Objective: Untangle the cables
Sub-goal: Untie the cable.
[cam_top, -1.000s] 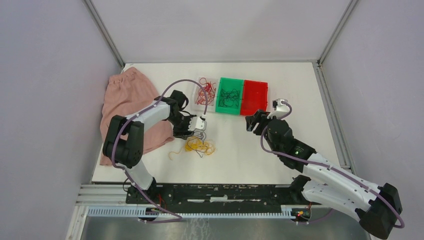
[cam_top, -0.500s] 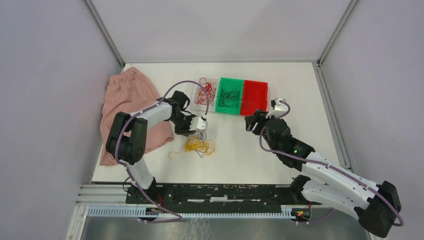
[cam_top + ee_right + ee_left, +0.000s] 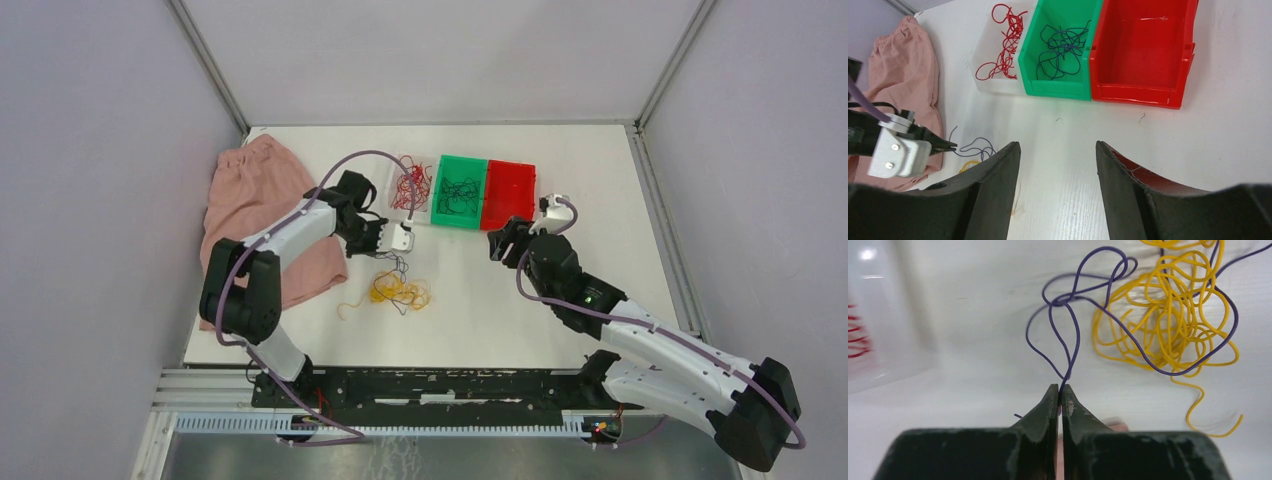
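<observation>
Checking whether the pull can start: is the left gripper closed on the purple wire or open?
Shut on it. In the left wrist view the left gripper has its tips together, with the purple wire pinched between them.

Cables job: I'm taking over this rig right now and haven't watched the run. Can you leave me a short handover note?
Left gripper: shut, pinching the purple wire.
Right gripper: open, holding nothing, over the table.
Things: the purple wire loops through the yellow wires piled on the table. Red wires lie in the clear bin, dark wires in the green bin; the red bin shows no wires.
Done: red and some dark wires sorted.
Left: pull the purple wire free of the yellow, likely into the green bin; then the yellow pile.
</observation>
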### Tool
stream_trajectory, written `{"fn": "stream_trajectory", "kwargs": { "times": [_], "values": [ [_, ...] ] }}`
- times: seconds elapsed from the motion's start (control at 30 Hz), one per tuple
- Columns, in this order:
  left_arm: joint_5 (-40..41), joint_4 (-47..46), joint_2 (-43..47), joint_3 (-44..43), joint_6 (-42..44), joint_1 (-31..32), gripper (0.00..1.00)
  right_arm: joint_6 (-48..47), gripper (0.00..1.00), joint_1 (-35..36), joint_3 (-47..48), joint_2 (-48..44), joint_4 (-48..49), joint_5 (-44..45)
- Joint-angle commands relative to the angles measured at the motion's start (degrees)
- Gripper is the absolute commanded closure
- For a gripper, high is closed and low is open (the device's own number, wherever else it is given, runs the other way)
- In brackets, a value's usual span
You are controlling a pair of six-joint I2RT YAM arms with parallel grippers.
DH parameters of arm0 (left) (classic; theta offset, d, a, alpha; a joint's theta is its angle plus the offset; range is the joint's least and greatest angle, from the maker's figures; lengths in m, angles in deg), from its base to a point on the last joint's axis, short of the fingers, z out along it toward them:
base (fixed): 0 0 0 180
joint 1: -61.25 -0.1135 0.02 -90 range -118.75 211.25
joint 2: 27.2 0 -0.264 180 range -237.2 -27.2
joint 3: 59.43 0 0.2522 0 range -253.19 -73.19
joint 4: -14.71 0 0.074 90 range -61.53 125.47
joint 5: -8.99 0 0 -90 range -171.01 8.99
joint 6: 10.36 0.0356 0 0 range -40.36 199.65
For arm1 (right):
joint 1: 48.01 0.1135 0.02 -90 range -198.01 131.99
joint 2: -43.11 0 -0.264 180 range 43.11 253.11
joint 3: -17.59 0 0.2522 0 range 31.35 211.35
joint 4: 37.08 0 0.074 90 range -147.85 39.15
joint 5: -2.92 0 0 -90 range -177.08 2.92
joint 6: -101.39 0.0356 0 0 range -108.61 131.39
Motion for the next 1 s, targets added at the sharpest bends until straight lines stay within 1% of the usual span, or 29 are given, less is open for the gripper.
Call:
{"fn": "stream_trajectory", "kwargs": {
  "times": [0.0, 0.1, 0.2, 0.3, 0.47, 0.57, 0.77, 0.87, 0.97],
  "values": [
    [-1.78, 4.2, 6.8, -9.19, -7.06, 0.12, 0.93, 0.56, 0.37, 0.01, 2.73, 0.27, 2.87, -1.2],
    [-5.29, 9.74, 8.27, -16.26, -10.44, 0.12, 0.94, -0.16, 0.35, 0.01, 2.32, 0.3, 4.85, -2.72],
    [-10.35, 13.96, 9.61, -22.44, -13.16, 0.24, 0.94, -1.71, 0.32, 0.02, 1.32, 0.44, 9.6, -6.52],
    [-14.57, 16.68, 10.75, -27.57, -16.67, 0.83, 0.94, -3.47, 0.28, 0.09, 0.71, 1.24, 16.41, -12.25],
    [-19.82, 17.56, 11.96, -35.02, -24.67, 2.5, 0.96, -5.51, 0.23, 0.89, 1.73, 3.16, 22.02, -18.32],
    [-22.0, 15.31, 12.67, -39.24, -31.31, 3.31, 0.97, -6.37, 0.22, 1.88, 2.38, 3.77, 24.52, -20.44],
    [-24.68, 4.61, 14.08, -45.84, -48.77, 4.3, 0.97, -11.71, 0.2, 7.42, 4.03, 5.23, 29.27, -21.11],
    [-25.25, 0.82, 14.55, -47.71, -54.52, 4.49, 0.97, -13.22, 0.2, 9.05, 5.08, 7.0, 29.44, -20.93],
    [-25.64, -1.28, 14.88, -50.37, -57.28, 4.72, 0.97, -13.53, 0.2, 9.54, 5.22, 8.83, 29.06, -19.98]
  ]
}}
